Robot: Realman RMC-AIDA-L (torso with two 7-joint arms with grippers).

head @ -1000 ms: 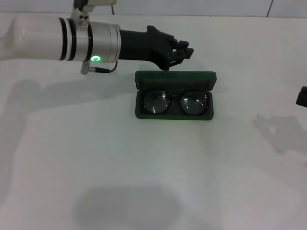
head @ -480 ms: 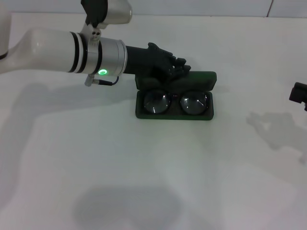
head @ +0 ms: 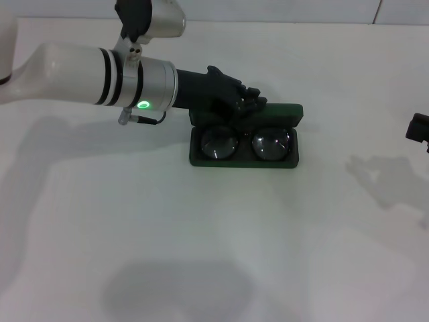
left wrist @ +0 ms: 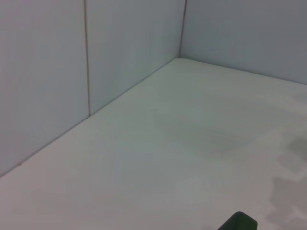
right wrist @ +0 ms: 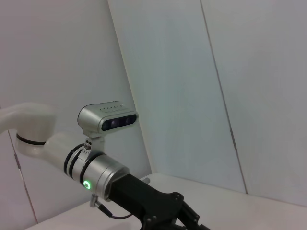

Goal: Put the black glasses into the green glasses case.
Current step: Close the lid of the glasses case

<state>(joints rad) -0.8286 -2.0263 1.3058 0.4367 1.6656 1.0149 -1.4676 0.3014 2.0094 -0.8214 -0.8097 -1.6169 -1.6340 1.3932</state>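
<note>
The green glasses case [head: 244, 158] lies open at the middle of the table in the head view. The black glasses [head: 245, 143] rest folded inside its tray, lenses up. The raised lid [head: 281, 114] stands at the tray's far side. My left gripper [head: 255, 100] is shut with nothing in it and sits right at the lid's upper left edge, covering that part. The left wrist view shows only a dark green corner of the case [left wrist: 238, 222]. The left gripper [right wrist: 184, 216] also shows from the right wrist. A bit of my right gripper [head: 420, 127] shows at the far right.
A white table [head: 201, 235] runs to pale tiled walls [left wrist: 120, 48] at the back. My left arm [head: 100, 74] reaches across the far left of the table.
My left gripper came down and towards me from behind the case onto the lid's top edge. The lid looks tipped slightly forward. The right gripper edged a little into view.
</note>
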